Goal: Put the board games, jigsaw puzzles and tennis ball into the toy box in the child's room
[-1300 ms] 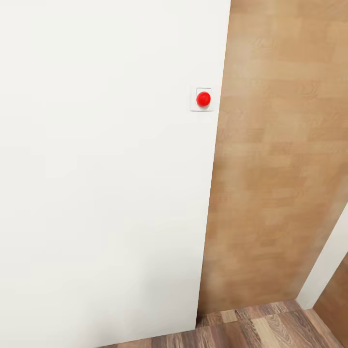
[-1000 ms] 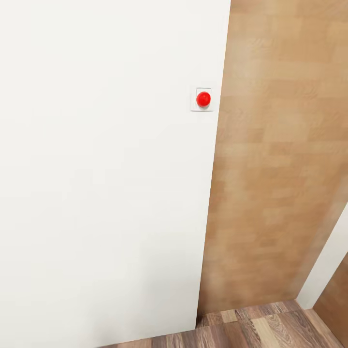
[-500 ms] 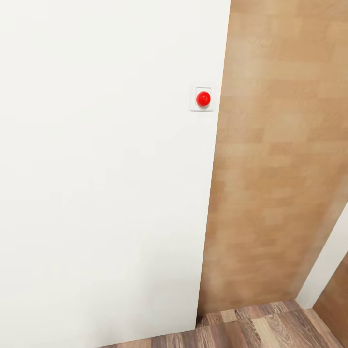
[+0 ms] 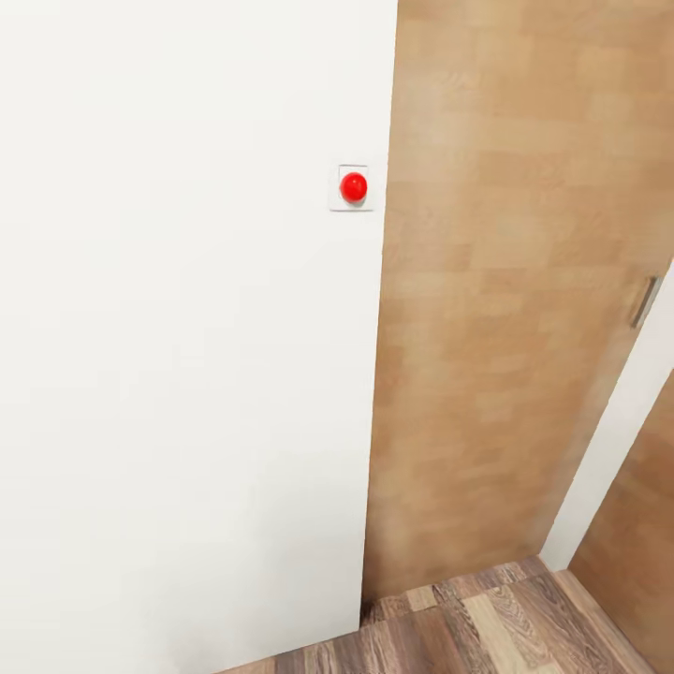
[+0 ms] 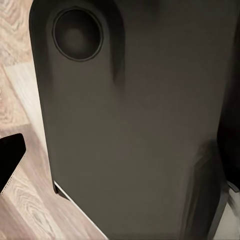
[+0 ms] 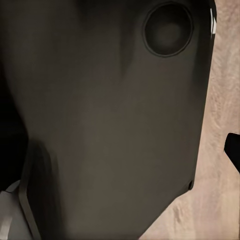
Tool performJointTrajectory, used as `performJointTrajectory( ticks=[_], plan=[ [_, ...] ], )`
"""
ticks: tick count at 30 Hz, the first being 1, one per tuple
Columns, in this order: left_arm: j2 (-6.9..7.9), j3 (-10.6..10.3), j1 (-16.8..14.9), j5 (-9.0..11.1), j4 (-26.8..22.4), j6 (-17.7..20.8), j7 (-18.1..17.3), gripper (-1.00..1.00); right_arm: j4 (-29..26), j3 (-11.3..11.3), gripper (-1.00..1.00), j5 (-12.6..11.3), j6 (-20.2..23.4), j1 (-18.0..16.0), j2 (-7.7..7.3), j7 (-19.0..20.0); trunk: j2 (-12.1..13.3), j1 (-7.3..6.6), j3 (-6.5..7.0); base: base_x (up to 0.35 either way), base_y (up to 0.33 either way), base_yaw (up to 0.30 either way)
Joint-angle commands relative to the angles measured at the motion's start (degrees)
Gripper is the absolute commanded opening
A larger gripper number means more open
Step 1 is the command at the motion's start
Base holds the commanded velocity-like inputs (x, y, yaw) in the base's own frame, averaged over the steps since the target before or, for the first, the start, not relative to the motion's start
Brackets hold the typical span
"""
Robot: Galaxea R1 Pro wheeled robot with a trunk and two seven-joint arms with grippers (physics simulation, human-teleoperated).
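One white wall [image 4: 178,374] stands in the head view, and it carries one square switch plate [image 4: 351,188] with one red round button [image 4: 354,186] at its middle. To the right of that plate stands one light wood door [image 4: 487,309], bearing one slim metal handle [image 4: 644,301]. Beyond the door, farther from the plate, are one narrow white strip [image 4: 608,449] and one more wood panel [image 4: 637,552]. Below lies one plank floor [image 4: 487,627]. Each wrist view shows one dark rounded housing [image 5: 135,125] [image 6: 110,120], each with one round recess [image 5: 77,34] [image 6: 168,28].
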Motion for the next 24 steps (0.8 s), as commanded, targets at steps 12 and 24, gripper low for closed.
performJointTrajectory(
  ticks=[12, 24],
  plan=[
    [-0.01, 0.2, 0.0, 0.0, 0.0, -0.1, -0.2, 1.0, 0.0, 0.0, 1.0, 0.0, 0.0, 0.0, 0.0, 0.0, 0.0, 0.0, -0.55, 0.0, 0.0, -0.249],
    [0.01, 0.3, 0.0, 0.2, 0.0, -0.2, -0.2, 1.0, 0.0, 0.0, 1.0, -0.1, 0.0, 0.0, -0.1, 0.0, 2.0, -1.1, -0.16, 0.0, 0.0, -0.25]
  ],
)
